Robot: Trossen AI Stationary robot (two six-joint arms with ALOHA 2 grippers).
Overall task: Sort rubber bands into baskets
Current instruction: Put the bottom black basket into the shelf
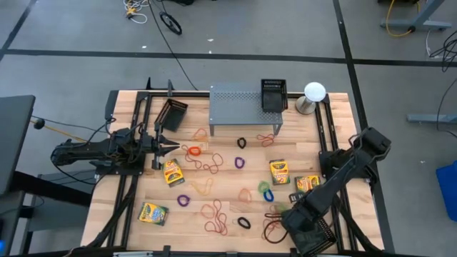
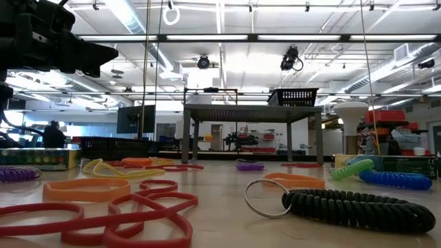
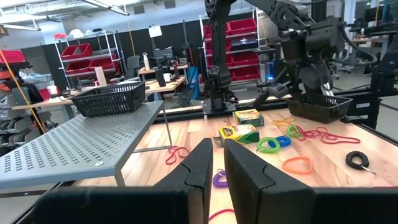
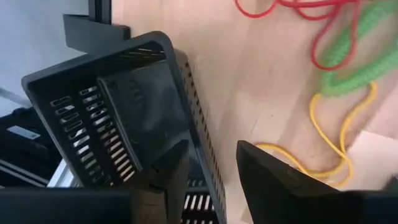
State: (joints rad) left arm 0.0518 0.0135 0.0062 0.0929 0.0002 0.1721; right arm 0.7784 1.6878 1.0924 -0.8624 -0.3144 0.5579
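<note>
Many rubber bands (image 1: 207,165) in red, orange, purple and yellow lie loose on the wooden table, with more (image 1: 218,218) near the front. One black mesh basket (image 1: 323,239) sits at the near right corner. My right gripper (image 4: 211,168) hangs open over it, pointing steeply down; one finger shows over the basket's inside (image 4: 106,124), the other over the wood outside its side wall (image 4: 198,137). A second basket (image 1: 171,114) lies at the far left, a third (image 1: 273,94) stands on the grey stand. My left gripper (image 1: 170,147) waits level at the left, its fingers a narrow gap apart with nothing between them.
The grey perforated stand (image 1: 245,107) fills the far middle, with a white round-headed object (image 1: 314,96) to its right. Several yellow-green crayon boxes (image 1: 171,171) (image 1: 280,171) and coiled bands, green (image 1: 265,191) and black (image 2: 358,207), lie among the loops. Black rails run along both table sides.
</note>
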